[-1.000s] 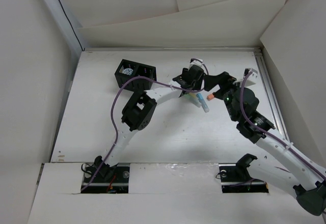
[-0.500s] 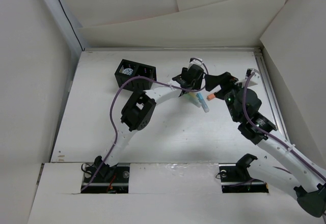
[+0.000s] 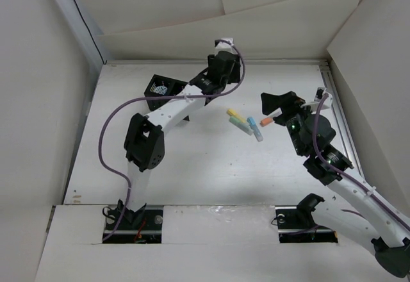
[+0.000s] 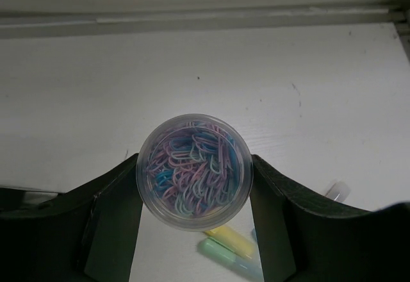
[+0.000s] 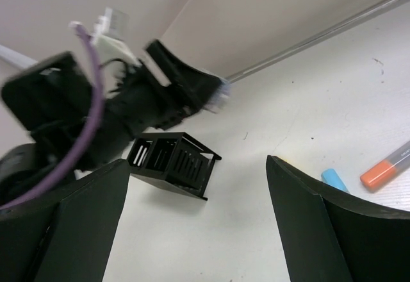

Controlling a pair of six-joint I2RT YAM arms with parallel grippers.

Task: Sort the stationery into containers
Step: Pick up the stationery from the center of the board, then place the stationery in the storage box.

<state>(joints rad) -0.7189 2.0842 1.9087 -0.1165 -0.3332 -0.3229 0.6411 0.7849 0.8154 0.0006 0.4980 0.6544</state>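
My left gripper (image 4: 195, 189) is shut on a small clear round jar (image 4: 195, 172) full of coloured paper clips and holds it above the table. In the top view this gripper (image 3: 221, 70) is near the back wall, right of the black organizer box (image 3: 168, 93). Yellow (image 3: 236, 114), pale green (image 3: 240, 125), light blue (image 3: 255, 129) and orange (image 3: 268, 121) sticks lie mid-table. The yellow (image 4: 232, 240) and green (image 4: 221, 251) sticks show under the jar. My right gripper (image 3: 277, 102) is open and empty, just right of the sticks. Its view shows the organizer (image 5: 174, 158), the blue stick (image 5: 333, 178) and the orange stick (image 5: 384, 170).
The organizer holds a pale speckled thing (image 3: 160, 90) in one compartment. The left arm (image 3: 173, 106) stretches across the organizer's near side. Cardboard walls close the table at the back (image 3: 211, 41) and sides. A metal rail (image 3: 339, 115) runs along the right edge.
My left gripper has swung from beside the sticks up and left toward the back wall with the jar in it. The right gripper has shifted slightly right.
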